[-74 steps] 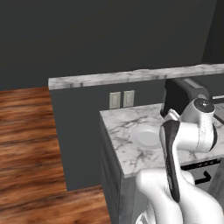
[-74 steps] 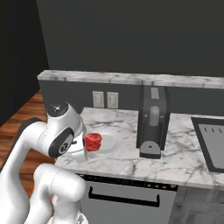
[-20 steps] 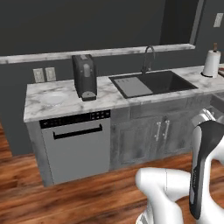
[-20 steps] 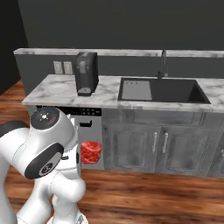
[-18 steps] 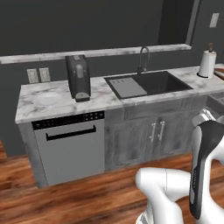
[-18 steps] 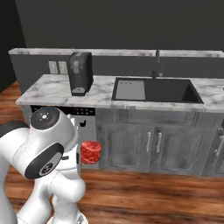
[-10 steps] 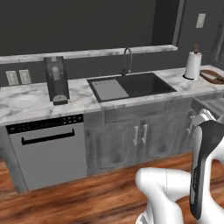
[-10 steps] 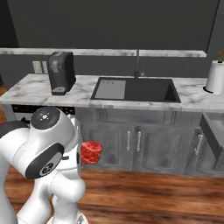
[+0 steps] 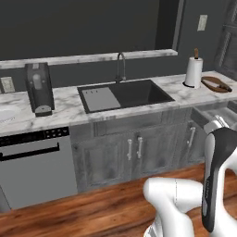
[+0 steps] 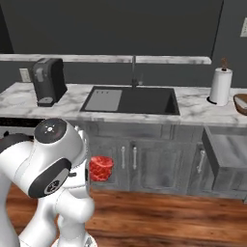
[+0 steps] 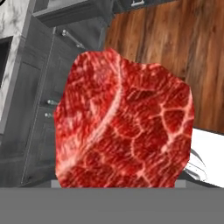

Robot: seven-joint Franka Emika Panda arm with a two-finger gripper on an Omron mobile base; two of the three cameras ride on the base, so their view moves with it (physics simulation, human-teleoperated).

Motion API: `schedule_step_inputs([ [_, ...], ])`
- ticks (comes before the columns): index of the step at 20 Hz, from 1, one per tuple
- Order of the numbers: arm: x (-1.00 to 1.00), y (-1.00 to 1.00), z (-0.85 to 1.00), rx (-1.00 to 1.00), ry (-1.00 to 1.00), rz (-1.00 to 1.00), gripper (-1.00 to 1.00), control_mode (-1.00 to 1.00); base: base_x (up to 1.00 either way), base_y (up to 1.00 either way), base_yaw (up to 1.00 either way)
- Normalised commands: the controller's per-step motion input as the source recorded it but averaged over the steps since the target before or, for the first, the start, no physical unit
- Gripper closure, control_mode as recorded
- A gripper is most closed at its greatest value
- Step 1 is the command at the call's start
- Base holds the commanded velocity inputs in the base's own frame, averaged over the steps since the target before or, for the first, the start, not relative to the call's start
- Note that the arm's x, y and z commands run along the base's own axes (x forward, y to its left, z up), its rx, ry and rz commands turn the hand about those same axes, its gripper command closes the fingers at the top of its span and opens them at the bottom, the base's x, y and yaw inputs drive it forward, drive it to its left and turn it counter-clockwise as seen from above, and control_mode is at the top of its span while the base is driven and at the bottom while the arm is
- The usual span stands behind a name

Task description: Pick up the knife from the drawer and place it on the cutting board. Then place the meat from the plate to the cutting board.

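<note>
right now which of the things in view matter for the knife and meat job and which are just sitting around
Part of the job:
- meat, held in the gripper
- cutting board on the counter at far right
- knife lying on the board
- drawer, pulled open

Just sitting around:
- coffee machine
- paper towel roll
- sink and faucet
- dishwasher

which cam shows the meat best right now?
Hand view: the meat sits large and close, marbling clear, in front of the cabinet doors. Right base view shows it small, beside the arm. It is carried in the gripper, with the cutting board far to the right.
</note>
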Motion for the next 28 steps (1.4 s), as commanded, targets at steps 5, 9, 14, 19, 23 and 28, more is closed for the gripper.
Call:
schedule_step_inputs([
  [5,0.0,0.0,0.0,0.0,0.0,0.0,1.0,1.0,0.55,-0.38,0.01],
  [9,0.0,0.0,0.0,0.0,0.0,0.0,1.0,1.0,0.58,-0.37,0.02],
  [14,0.0,0.0,0.0,0.0,0.0,0.0,1.0,1.0,0.54,-0.41,0.0],
  [19,0.0,0.0,0.0,0.0,0.0,0.0,1.0,1.0,0.55,-0.36,0.0],
  [23,0.0,0.0,0.0,0.0,0.0,0.0,1.0,1.0,0.48,-0.34,-0.01],
  [28,0.0,0.0,0.0,0.0,0.0,0.0,1.0,1.0,0.41,-0.2,-0.12],
])
